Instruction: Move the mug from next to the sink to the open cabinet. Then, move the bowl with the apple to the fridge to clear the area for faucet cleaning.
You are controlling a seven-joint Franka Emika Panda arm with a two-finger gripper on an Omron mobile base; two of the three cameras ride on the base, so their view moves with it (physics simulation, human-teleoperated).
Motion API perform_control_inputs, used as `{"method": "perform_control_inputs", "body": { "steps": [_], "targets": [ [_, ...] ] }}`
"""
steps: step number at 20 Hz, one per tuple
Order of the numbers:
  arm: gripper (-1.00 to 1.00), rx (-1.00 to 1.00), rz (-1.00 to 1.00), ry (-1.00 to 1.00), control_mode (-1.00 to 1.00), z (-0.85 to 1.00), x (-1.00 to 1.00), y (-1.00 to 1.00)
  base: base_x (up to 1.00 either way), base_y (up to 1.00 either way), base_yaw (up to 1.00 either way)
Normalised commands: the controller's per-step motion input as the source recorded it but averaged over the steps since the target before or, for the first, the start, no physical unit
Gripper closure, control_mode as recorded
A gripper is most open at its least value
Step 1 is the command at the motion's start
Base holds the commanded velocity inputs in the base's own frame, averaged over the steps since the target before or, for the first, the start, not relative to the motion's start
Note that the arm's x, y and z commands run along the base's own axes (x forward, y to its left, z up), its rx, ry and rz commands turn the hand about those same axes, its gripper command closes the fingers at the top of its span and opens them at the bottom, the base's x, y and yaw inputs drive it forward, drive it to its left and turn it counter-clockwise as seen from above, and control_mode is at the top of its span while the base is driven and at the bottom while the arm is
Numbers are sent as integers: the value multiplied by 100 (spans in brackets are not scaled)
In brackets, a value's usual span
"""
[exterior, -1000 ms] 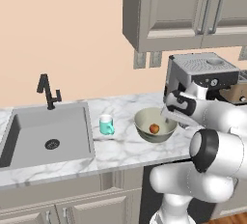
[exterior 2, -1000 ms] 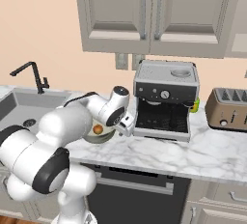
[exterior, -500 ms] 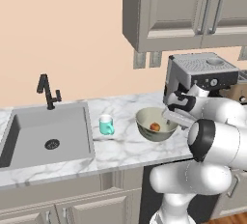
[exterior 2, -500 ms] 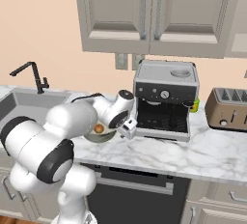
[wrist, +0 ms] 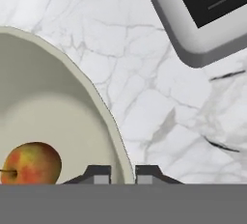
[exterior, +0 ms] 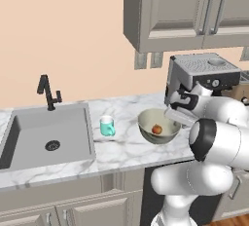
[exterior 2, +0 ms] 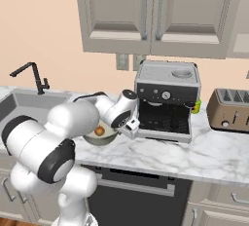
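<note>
The gripper (wrist: 122, 172) is pinched on the rim of the bowl (wrist: 53, 117), which sits on the counter (wrist: 159, 102) beside the coffee machine (exterior: 202, 76). The bowl is judged rigid and smooth; the loose apple (wrist: 31, 164) may roll if tilted.

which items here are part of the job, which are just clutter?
Job: mug, sink, faucet, bowl with apple, pincer shut on the bowl rim, wall cabinets.
Clutter: coffee machine, toaster.
</note>
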Motion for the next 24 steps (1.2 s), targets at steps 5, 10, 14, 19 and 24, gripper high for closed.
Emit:
{"method": "perform_control_inputs", "body": {
  "steps": [5,10,14,19,24],
  "targets": [
    [100,1,0,-9,-100,29,-17,1,0,0,0],
    [100,7,0,-26,-100,92,-66,1,0,0,0],
    [100,9,0,-20,-100,83,-81,11,0,0,0],
    [100,11,1,-8,-100,61,-76,26,0,0,0],
    [100,9,4,-3,100,18,-35,21,-14,24,12]
  ]
}}
